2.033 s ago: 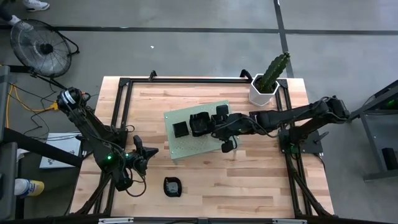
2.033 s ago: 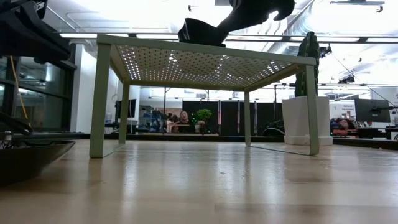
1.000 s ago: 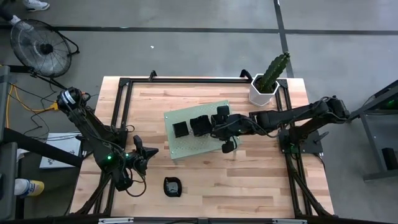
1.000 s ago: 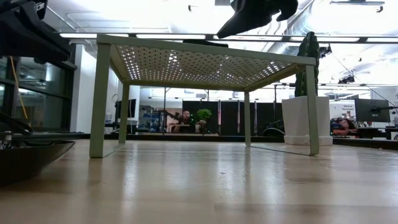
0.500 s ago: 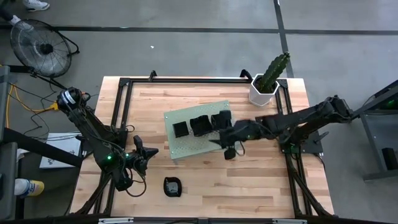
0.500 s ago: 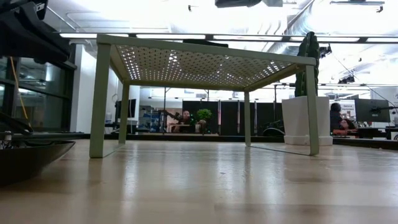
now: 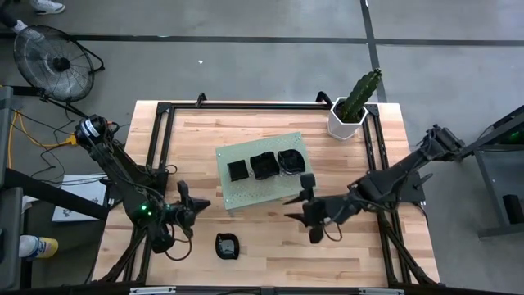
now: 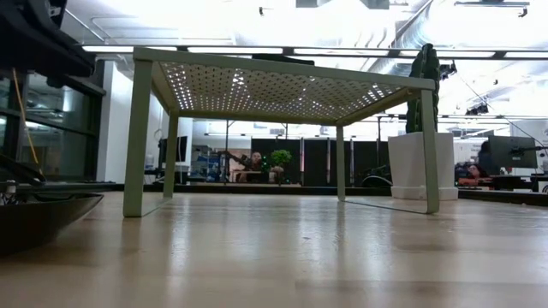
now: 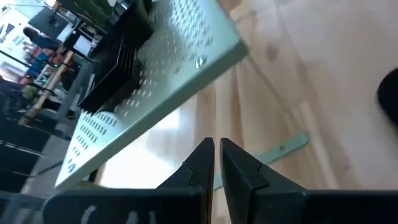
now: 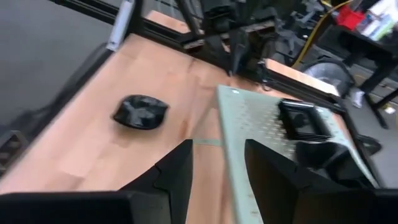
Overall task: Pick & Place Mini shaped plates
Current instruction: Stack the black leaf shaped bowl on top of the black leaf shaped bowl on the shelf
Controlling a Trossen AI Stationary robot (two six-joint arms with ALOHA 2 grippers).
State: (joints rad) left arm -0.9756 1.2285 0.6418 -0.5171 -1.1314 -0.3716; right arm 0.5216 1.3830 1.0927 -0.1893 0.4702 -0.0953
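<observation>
A green perforated board (image 7: pixel 255 187) stands on legs at the table's middle. Three lots of black mini shaped plates (image 7: pixel 263 165) rest on its top in a row. One more black plate (image 7: pixel 226 245) lies on the wood near the front edge and shows in the right wrist view as plate (image 10: pixel 140 112). My right gripper (image 7: pixel 291 209) hangs open in the air off the board's near right corner, pointing toward the table's left, its fingers (image 10: pixel 177 168) holding nothing. My left gripper (image 7: pixel 199 205) waits shut at the near left, off the board's near left corner, its fingers (image 9: pixel 205 163) together.
A white hexagonal pot with a cactus (image 7: pixel 350 115) stands at the far right corner. A black frame (image 7: pixel 246 106) runs round the table's edges. Bare wood lies between the board and the front edge, around the lone plate.
My right gripper has drawn back from the rightmost plates on the board and swung toward the table's near edge, ending off the board's near right corner. Those plates stay on the board.
</observation>
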